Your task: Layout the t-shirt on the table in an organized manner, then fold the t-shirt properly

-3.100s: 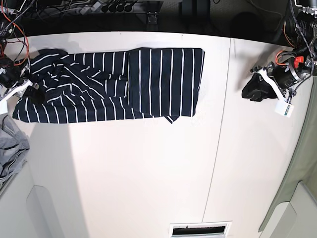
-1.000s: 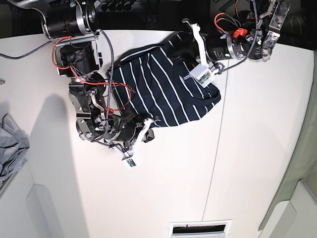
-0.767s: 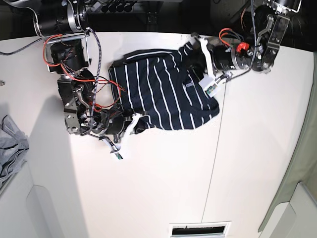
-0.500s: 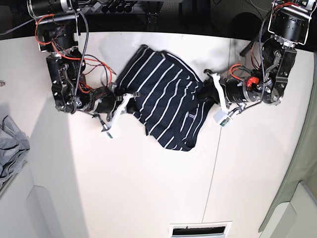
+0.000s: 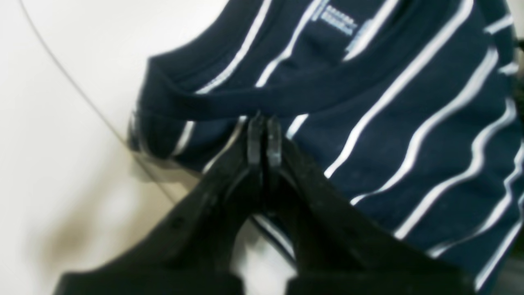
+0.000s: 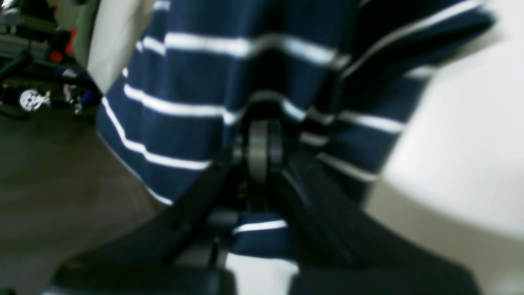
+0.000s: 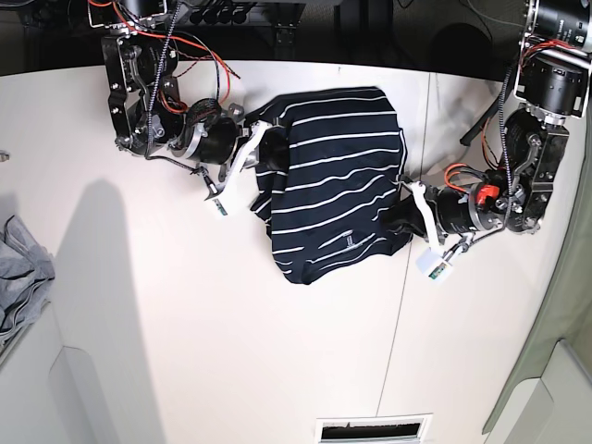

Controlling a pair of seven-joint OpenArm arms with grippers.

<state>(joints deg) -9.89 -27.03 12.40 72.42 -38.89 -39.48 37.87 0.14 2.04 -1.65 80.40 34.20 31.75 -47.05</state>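
Note:
The t-shirt (image 7: pixel 333 180), dark navy with thin white stripes, is stretched in a rumpled bunch between both grippers over the back of the white table (image 7: pixel 231 333). My right gripper (image 7: pixel 262 141), on the base view's left, is shut on the shirt's upper left edge; the right wrist view shows the t-shirt (image 6: pixel 196 82) pinched at the right gripper (image 6: pixel 260 139). My left gripper (image 7: pixel 405 209) is shut on the shirt's right edge. In the left wrist view the left gripper (image 5: pixel 264 137) pinches the t-shirt (image 5: pixel 409 123) just below the collar, near the neck label (image 5: pixel 335 18).
A plain grey cloth (image 7: pixel 18 273) lies off the table's left edge. A thin dark seam (image 7: pixel 404 314) runs down the tabletop right of centre. A vent slot (image 7: pixel 375 427) sits at the front edge. Cables and dark equipment (image 7: pixel 222 14) line the back.
Both arms have swung and closed on the shirt. The right gripper moved from the far left toward the middle, the left gripper dropped from the back to the right side, and the shirt turned between them.

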